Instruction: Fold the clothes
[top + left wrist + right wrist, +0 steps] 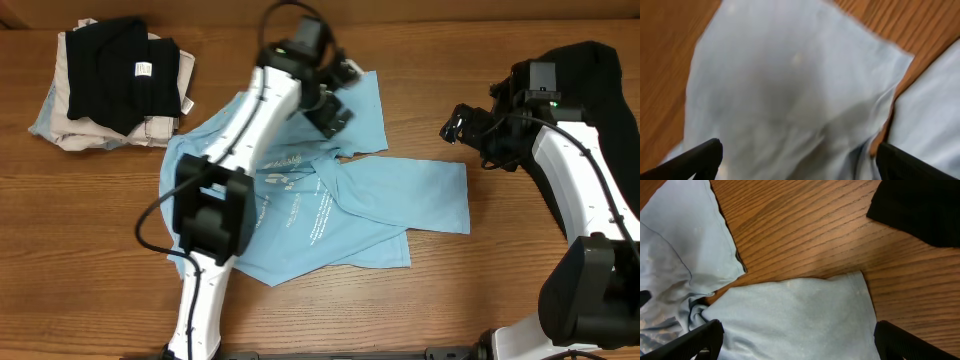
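Note:
A light blue T-shirt (340,215) with white lettering lies partly folded and rumpled in the middle of the table. My left gripper (335,95) hovers over its upper part, open and empty; the left wrist view shows pale blue cloth (790,90) between the spread fingers (797,160). My right gripper (462,127) is open and empty, just above and right of the shirt's right flap (795,315); its fingers (797,340) are wide apart. A black garment (590,75) lies at the far right under the right arm and shows in the right wrist view (920,210).
A stack of folded clothes (110,85), black on top of beige and pale pieces, sits at the back left. The table (500,290) is wood. The left arm crosses over the shirt's left half.

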Robot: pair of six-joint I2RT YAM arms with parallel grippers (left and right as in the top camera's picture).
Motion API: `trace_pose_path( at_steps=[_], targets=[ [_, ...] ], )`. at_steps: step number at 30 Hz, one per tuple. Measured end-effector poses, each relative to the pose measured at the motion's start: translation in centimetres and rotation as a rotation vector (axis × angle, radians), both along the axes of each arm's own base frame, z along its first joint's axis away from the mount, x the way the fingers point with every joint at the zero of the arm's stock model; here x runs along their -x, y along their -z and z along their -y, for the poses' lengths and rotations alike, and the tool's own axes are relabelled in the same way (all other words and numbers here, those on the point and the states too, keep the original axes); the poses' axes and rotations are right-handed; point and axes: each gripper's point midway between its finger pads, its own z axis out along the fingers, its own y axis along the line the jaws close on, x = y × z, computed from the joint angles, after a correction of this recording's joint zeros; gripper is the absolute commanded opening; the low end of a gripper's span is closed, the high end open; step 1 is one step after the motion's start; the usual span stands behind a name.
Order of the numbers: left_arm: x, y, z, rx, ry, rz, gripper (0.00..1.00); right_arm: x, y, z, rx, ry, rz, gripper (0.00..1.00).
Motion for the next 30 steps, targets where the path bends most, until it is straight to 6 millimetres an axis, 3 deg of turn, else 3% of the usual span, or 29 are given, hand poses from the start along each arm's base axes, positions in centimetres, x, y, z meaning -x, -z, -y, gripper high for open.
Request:
trace_pose_path(
  at_steps=[2, 6, 16, 20, 28, 30],
  targets=[
    [-0.2, -0.2, 1.4, 0.002, 0.028, 0.038, 1.0, 0.0, 0.0, 0.0, 0.0, 0.0, 0.0, 1.0],
    [-0.6, 0.3, 1.9, -0.005, 0.043, 0.061, 1.0, 0.0, 0.0, 0.0, 0.0, 0.0, 0.0, 1.0],
    [0.3, 5.4, 2.1, -0.058, 0.072, -0.02, 1.0, -0.1, 0.0, 0.0, 0.0, 0.0, 0.003, 1.0],
    [0.6, 5.8, 2.6, -0.064, 0.096, -0.02, 1.0, -0.1, 0.0, 0.0, 0.0, 0.0, 0.004, 1.0],
    [-0.6, 7.6, 2.7, -0.067, 0.072, 0.001, 1.0, -0.1, 0.0, 0.0, 0.0, 0.0, 0.005, 1.0],
    [-1.7, 7.4, 2.5, -0.06, 0.039, 0.04, 1.0, -0.1, 0.0, 0.0, 0.0, -0.001, 0.006, 1.0]
  ],
)
